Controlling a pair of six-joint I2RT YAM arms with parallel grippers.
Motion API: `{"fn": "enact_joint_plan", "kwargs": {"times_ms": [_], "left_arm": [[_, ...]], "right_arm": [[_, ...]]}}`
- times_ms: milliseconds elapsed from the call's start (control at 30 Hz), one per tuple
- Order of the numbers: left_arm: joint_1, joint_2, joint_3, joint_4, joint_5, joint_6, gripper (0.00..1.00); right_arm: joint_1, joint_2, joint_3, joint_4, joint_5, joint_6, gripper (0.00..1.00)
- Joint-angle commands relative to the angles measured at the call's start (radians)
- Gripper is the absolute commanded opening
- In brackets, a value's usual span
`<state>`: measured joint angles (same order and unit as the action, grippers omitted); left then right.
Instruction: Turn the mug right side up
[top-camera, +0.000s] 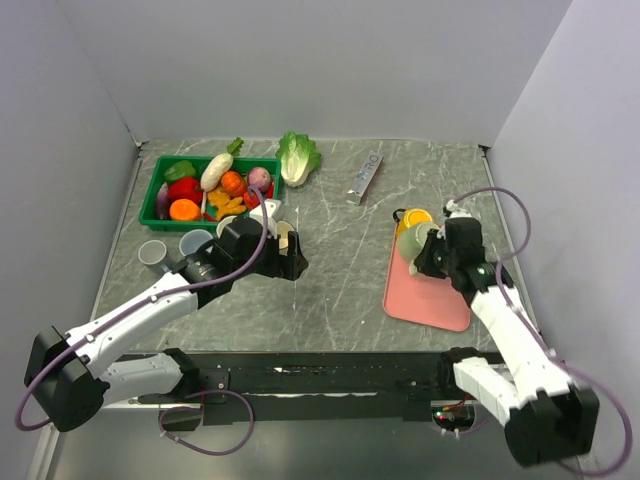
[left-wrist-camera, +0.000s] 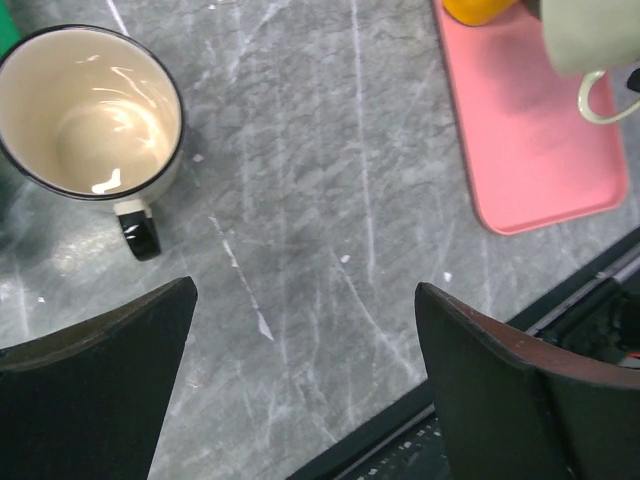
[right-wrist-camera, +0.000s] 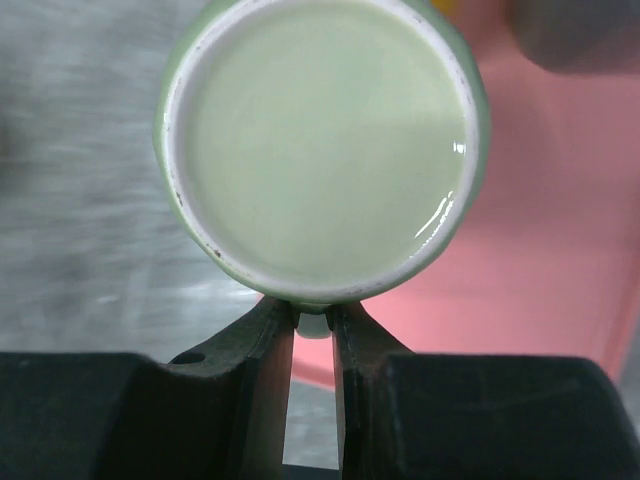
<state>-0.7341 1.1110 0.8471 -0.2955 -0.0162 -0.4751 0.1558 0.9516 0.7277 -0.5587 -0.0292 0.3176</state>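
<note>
A pale green mug (right-wrist-camera: 320, 140) fills the right wrist view, its round flat end with a white ring facing the camera. My right gripper (right-wrist-camera: 314, 325) is shut on the mug's handle and holds the mug over the left edge of the pink board (right-wrist-camera: 540, 260). From above, the mug (top-camera: 413, 243) sits just left of the right gripper (top-camera: 432, 255). It also shows in the left wrist view (left-wrist-camera: 590, 35), handle down. My left gripper (left-wrist-camera: 305, 295) is open and empty above bare table.
A cream mug with a black rim (left-wrist-camera: 90, 110) stands upright near the left gripper (top-camera: 290, 258). An orange thing (top-camera: 415, 215) lies at the board's far end. A green basket (top-camera: 160, 190) of toy food, a lettuce (top-camera: 297, 157), a silver bar (top-camera: 365, 175) and two grey cups (top-camera: 153, 253) sit further back.
</note>
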Motion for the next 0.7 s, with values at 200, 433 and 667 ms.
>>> {"fn": "enact_joint_plan", "kwargs": {"times_ms": [200,433,667], "left_arm": [[-0.002,-0.045,0.125,0.114,0.208,-0.068,0.96],[-0.002,-0.045,0.185,0.274,0.349,-0.175,0.96],[-0.002,-0.060,0.226,0.467,0.430,-0.326,0.96]], "right_arm": [[0.120,-0.278,0.113,0.223,-0.268,0.281,0.00],[0.218,-0.310,0.136,0.517,-0.322,0.463,0.00],[0.281,-0.240,0.232,0.743,-0.383,0.529,0.00]]}}
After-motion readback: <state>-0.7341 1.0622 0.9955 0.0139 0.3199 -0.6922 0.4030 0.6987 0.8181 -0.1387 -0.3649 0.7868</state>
